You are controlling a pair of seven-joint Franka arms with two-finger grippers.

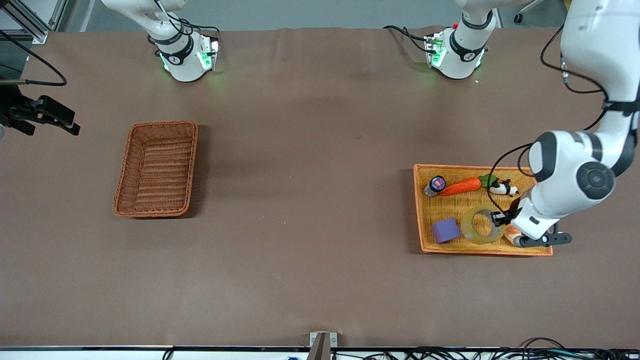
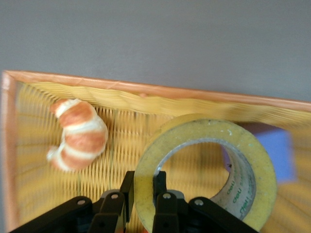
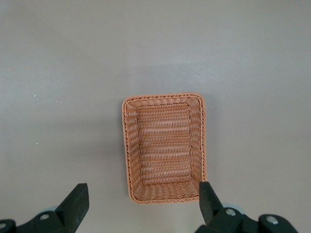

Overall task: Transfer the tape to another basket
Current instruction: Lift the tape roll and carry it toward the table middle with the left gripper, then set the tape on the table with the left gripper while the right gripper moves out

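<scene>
Gripping the tape [image 2: 206, 170] by its wall, one finger inside the ring and one outside: left pincer [image 1: 501, 218] nearly closed on it, roll seemingly tipped up in the yellow basket [image 1: 500, 249] beside the croissant [image 2: 77, 134], probably readying a lift. Hanging well above the brown basket [image 3: 165, 145], likely just waiting: right pincer [image 3: 141, 206], spread wide, holding nothing.

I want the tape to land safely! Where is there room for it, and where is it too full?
The brown wicker basket holds nothing. The yellow basket is crowded: tape gripped by the left gripper, purple block, croissant, carrot.
</scene>
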